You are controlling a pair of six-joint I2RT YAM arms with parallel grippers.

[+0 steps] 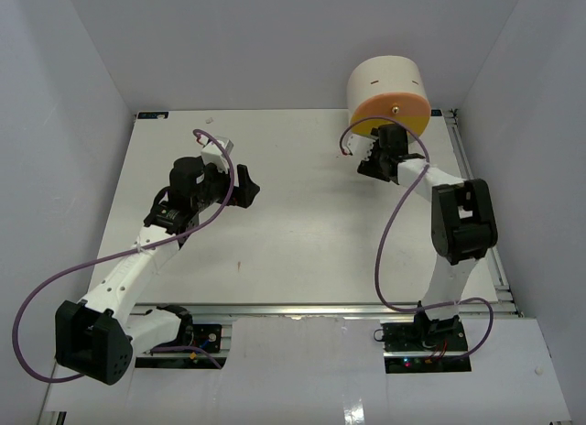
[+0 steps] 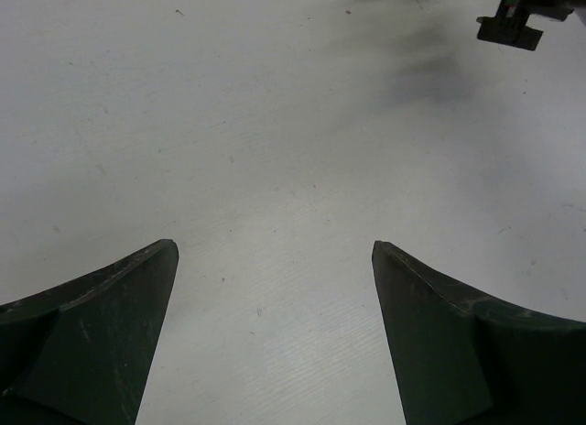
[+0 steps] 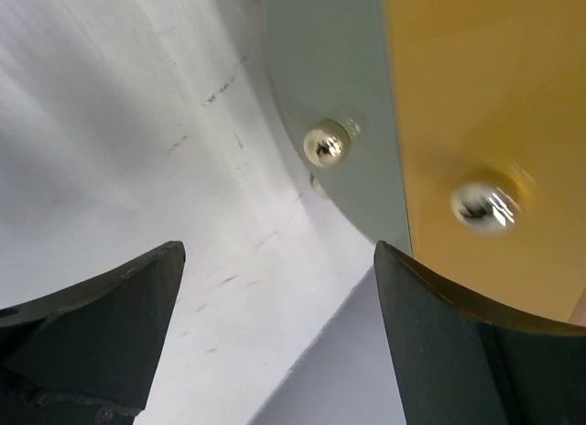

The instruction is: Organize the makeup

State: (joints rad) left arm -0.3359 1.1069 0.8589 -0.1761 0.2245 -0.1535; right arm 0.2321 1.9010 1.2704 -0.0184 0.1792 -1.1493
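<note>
No makeup item shows in any view; sponges, palettes and lipstick tubes are hidden or out of view. My left gripper (image 1: 249, 189) is open and empty over the bare white tabletop (image 1: 302, 223), left of centre; in the left wrist view (image 2: 275, 246) only table shows between its jaws. My right gripper (image 1: 383, 136) is open and empty, close in front of the round cream drawer unit (image 1: 385, 77). In the right wrist view (image 3: 279, 248) it faces the unit's yellow drawer (image 3: 485, 104) and grey-green drawer (image 3: 334, 68), each with a small metal knob, touching neither.
The drawer unit stands at the back right corner, its orange drawer (image 1: 403, 109) facing forward. White walls enclose the table on the left, back and right. Purple cables loop from both arms. Part of the right arm (image 2: 513, 22) shows in the left wrist view.
</note>
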